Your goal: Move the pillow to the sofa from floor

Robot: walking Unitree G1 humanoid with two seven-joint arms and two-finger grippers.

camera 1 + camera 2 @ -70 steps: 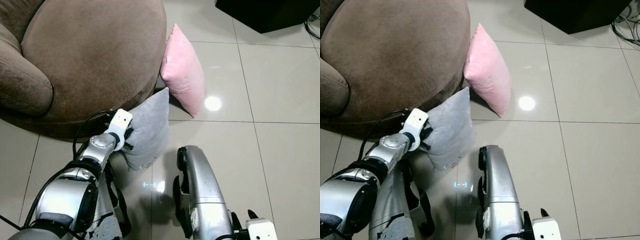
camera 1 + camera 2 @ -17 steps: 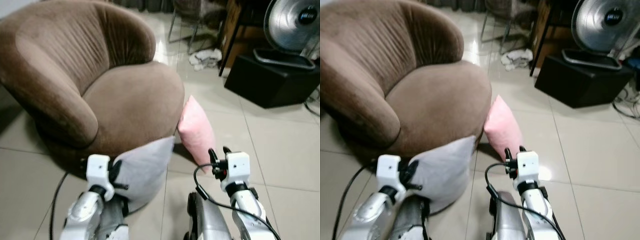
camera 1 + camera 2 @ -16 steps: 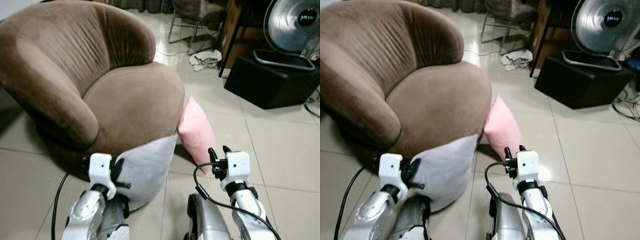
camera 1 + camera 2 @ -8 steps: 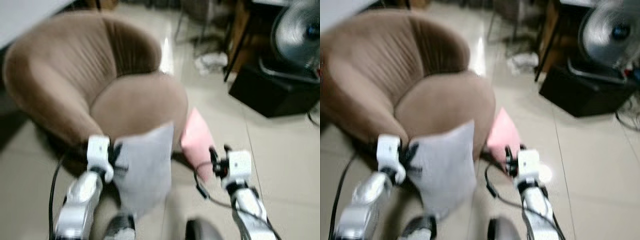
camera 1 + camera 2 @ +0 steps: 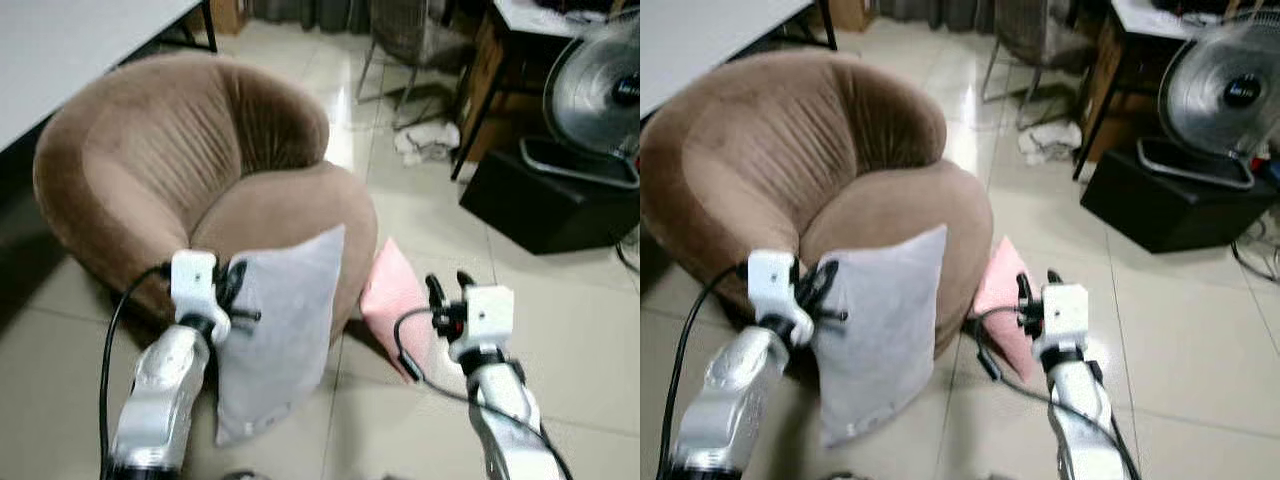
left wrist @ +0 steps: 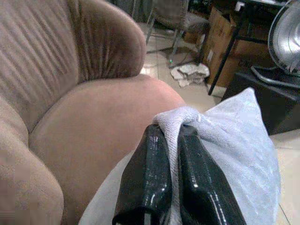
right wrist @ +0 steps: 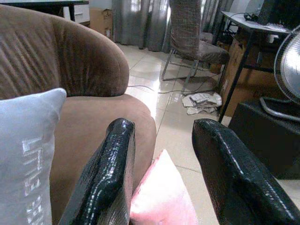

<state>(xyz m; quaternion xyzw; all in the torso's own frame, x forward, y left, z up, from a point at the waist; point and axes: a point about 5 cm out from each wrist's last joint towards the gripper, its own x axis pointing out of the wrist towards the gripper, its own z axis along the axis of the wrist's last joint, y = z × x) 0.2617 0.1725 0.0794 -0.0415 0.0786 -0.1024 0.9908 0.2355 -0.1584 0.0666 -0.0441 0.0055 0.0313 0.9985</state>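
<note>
A soft light-grey square pillow (image 5: 280, 330) is held up in front of the seat of a round brown velvet sofa chair (image 5: 170, 190), its lower corner hanging close to the glossy beige tiled floor (image 5: 560, 300); whether that corner touches the tiles cannot be told. The upper edge of the pillow is pinched between the two black fingers of the left gripper (image 6: 171, 176), which are pressed tight on a fold of the fabric, as is seen plainly in the left wrist view. The right gripper (image 7: 164, 173) is held raised to the right of the pillow, its fingers spread apart with nothing between them. A pink cushion (image 5: 395, 300) is propped against the side of the sofa chair on the floor, just beyond the right gripper. Further back, a round grey standing fan (image 5: 595, 95) is seen above a black box (image 5: 545, 200), with a metal-legged chair (image 7: 190, 40) and crumpled white cloth (image 5: 428, 140) lying on the tiles near it.
</note>
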